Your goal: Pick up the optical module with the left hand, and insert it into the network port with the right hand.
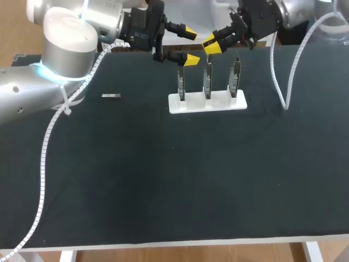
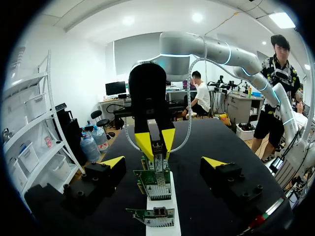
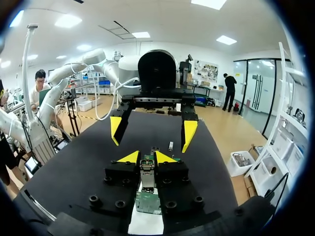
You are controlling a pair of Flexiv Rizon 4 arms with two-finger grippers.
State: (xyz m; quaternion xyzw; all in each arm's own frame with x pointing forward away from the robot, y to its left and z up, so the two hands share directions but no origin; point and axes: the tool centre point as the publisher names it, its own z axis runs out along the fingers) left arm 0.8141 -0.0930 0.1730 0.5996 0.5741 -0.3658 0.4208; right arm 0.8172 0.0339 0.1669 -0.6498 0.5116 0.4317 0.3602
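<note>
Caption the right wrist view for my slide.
Right gripper shut on a small silver optical module above a green circuit board, left gripper open ahead.

Nothing fancy here, just a desk (image 1: 163,180) with a matte black top, and wood-look floor (image 1: 185,256) showing along the bottom edge.

Three network cards (image 1: 208,82) stood on one white base (image 1: 207,105), upper middle, two optical modules (image 1: 110,96) showed, one upper left, one in the right gripper (image 1: 211,43).
</note>
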